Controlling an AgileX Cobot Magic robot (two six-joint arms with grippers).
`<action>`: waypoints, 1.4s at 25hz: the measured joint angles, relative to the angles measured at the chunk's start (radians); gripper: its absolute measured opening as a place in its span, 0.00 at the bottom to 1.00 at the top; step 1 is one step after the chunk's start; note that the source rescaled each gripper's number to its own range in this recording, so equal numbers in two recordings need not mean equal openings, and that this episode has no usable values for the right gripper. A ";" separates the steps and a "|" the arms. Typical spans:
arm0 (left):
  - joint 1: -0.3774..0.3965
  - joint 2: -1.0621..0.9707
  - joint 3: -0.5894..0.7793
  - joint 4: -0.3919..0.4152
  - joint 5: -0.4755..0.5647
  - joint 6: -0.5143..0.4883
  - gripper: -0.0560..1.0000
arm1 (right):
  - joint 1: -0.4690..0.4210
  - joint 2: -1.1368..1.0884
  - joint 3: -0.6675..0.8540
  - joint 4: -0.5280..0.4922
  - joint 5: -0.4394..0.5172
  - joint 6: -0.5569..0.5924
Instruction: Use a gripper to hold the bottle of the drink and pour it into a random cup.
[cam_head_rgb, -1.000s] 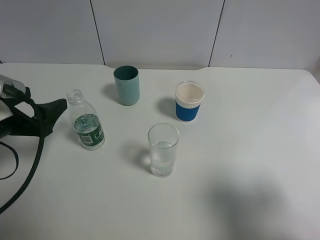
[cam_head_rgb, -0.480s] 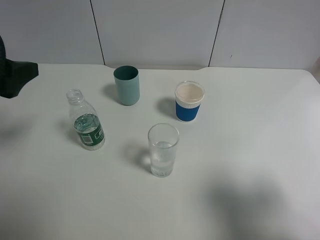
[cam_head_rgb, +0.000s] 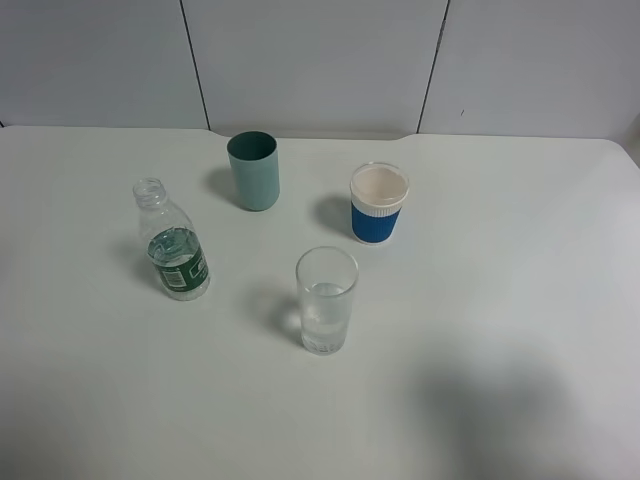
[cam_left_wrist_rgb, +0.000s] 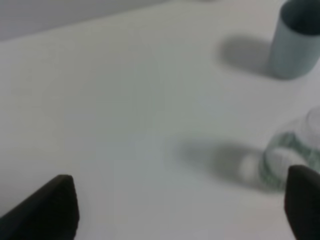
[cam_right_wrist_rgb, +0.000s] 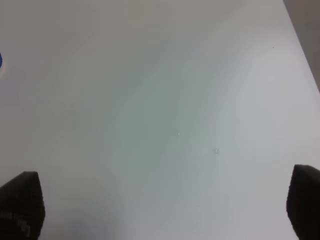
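While the left tool hangs over the white surface, its two dark tips stand far apart and nothing is between them, so it is let go and holds nothing. One dark tip shows at one corner of the left wrist view and the other tip at the other corner. Just past that second tip stands the bottle of the drink, a bit blurry, with its green label. It is close to the tool but not touching it. A soft grey shadow lies on the surface beside the bottle. Farther out from the tool, beyond the bottle, stands the teal cup.

The right tool is also let go, with its two dark tips wide apart and only bare surface between them. A tiny bit of blue shows at the edge of that view, well away from the tool.

From the high camera, neither tool can be seen. The bottle of the drink stands upright with no cap and some clear liquid low inside. The cup is a tall clear glass with a little liquid in it, standing well apart from the bottle. The teal cup and the white cup with a blue sleeve stand behind the glass, nearer the grey wall.
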 joint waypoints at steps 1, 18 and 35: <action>0.000 -0.013 -0.023 0.009 0.044 0.001 0.67 | 0.000 0.000 0.000 0.000 0.000 0.000; 0.000 -0.324 -0.105 0.138 0.404 -0.053 0.67 | 0.000 0.000 0.000 0.000 0.000 0.000; 0.123 -0.485 -0.106 0.217 0.418 -0.094 0.67 | 0.000 0.000 0.000 0.000 0.000 0.000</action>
